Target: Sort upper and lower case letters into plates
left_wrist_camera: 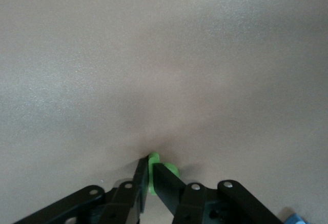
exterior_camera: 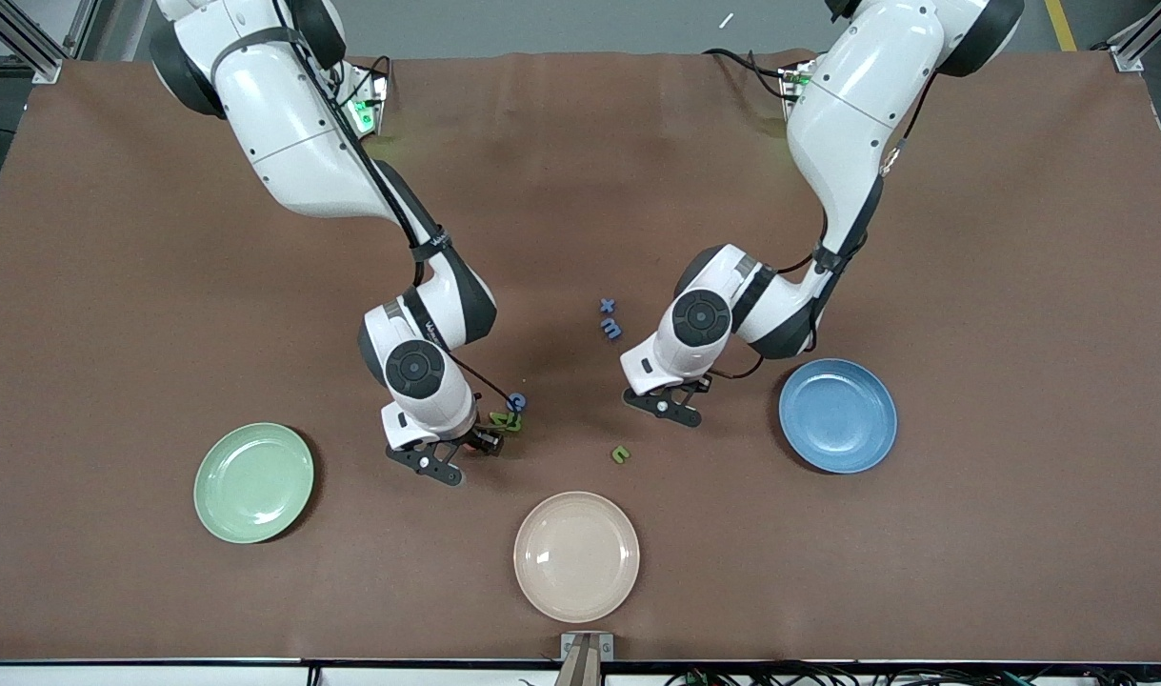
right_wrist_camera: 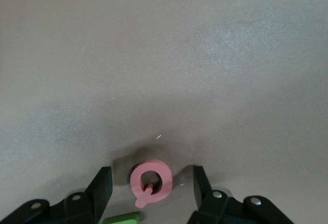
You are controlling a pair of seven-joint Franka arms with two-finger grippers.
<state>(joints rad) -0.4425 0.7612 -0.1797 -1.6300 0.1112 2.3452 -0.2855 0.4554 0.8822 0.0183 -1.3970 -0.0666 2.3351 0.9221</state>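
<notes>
both plates, green plate (exterior_camera: 253, 483) and blue plate (exterior_camera: 837, 415), hold nothing, all letters on the surface (exterior_camera: 1018, 286); left end effector (left_wrist_camera: 151, 175) clamps a green letter (left_wrist_camera: 152, 158), right end effector (right_wrist_camera: 149, 187) gapes around a red letter (right_wrist_camera: 150, 182); sorting barely begun.

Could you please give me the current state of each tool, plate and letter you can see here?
Left tool: shut on a green letter, down at the table.
Right tool: open around the pink Q, not gripping.
Green plate: empty.
Blue plate: empty.
Cream plate: empty.
Loose green letter: lying on the table.
Three blue letters: lying on the table.
</notes>
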